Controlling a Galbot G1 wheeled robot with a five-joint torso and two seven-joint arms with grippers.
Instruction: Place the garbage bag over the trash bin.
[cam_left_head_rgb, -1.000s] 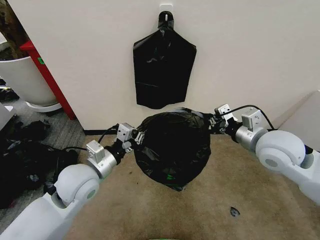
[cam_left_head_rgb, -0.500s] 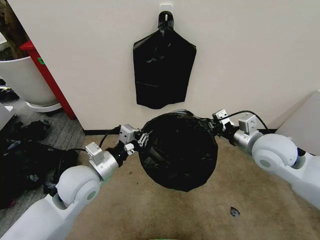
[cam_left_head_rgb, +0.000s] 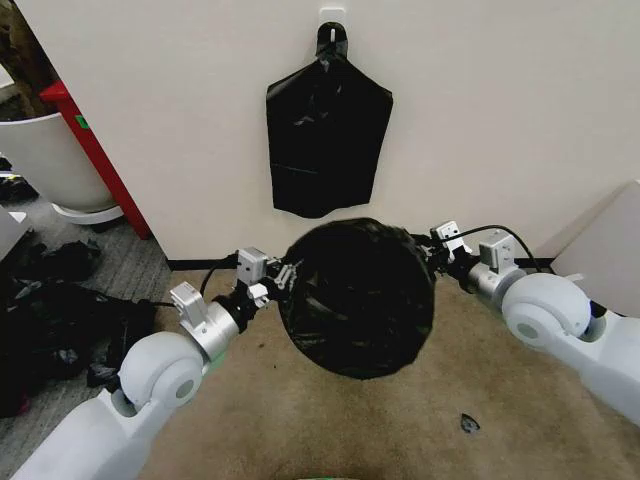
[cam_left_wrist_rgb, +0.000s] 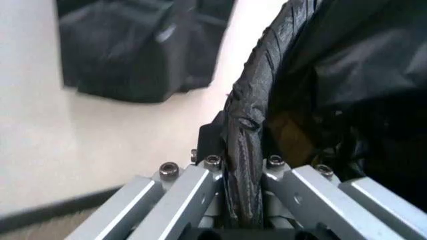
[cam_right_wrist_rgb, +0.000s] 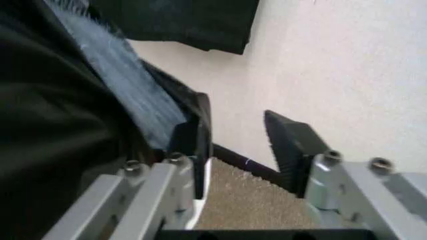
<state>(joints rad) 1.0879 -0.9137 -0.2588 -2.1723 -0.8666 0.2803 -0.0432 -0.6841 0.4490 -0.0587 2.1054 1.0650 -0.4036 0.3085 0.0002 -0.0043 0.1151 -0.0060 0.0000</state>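
The trash bin is hidden under the garbage bag (cam_left_head_rgb: 358, 298), which sits as a round black mass at centre frame in the head view. The left gripper (cam_left_head_rgb: 283, 277) reaches in from lower left and is clamped on the bag's rolled left edge. The right gripper (cam_left_head_rgb: 430, 258) comes from the right to the bag's right edge; its fingers stand apart, with one finger (cam_right_wrist_rgb: 190, 142) against the film. A flat black bag (cam_left_head_rgb: 327, 135) hangs on the wall above.
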